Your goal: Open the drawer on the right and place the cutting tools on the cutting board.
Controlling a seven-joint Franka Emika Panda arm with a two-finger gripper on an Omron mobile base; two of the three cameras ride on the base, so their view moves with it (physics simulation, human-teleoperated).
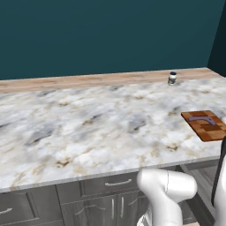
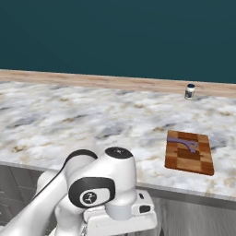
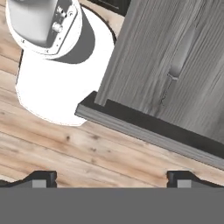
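Cutting tools: two seen. One purple tool (image 2: 183,143) lies on the cutting board (image 2: 189,159); one greyish tool (image 3: 181,51) lies in the drawer (image 3: 153,127).
Drawer: one, pulled open, its front edge just ahead of the gripper (image 3: 109,179).
Jar (image 2: 190,91): one, at the counter's (image 1: 88,128) back, well beyond the board.
Gripper: fingertips spread wide, holding nothing.
Arm: bent low below the counter edge, hand pointing down at the wooden floor (image 3: 65,148).
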